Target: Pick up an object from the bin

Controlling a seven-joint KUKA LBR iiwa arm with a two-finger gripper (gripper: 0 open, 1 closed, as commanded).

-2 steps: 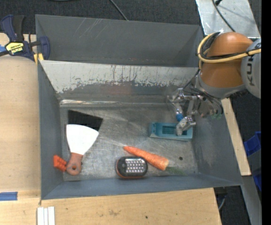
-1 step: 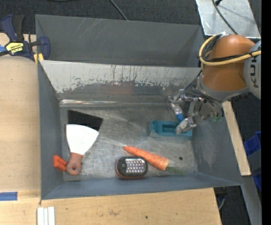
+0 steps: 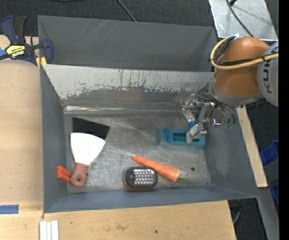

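Block (image 3: pixel 174 137) under end effector (image 3: pixel 195 131), behind carrot (image 3: pixel 157 167)

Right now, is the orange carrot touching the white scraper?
Apart. The camera view shows bare grey bin floor between the carrot and the white scraper.

Arm (image 3: pixel 267 81): enters from the right edge of the frame, in its upper half | Wrist: orange domed cover (image 3: pixel 237 69), ringed by yellow and black cable (image 3: pixel 214 54) | Hand (image 3: pixel 196 128): grey metal, below-left of the cover, pointing down, right of frame centre
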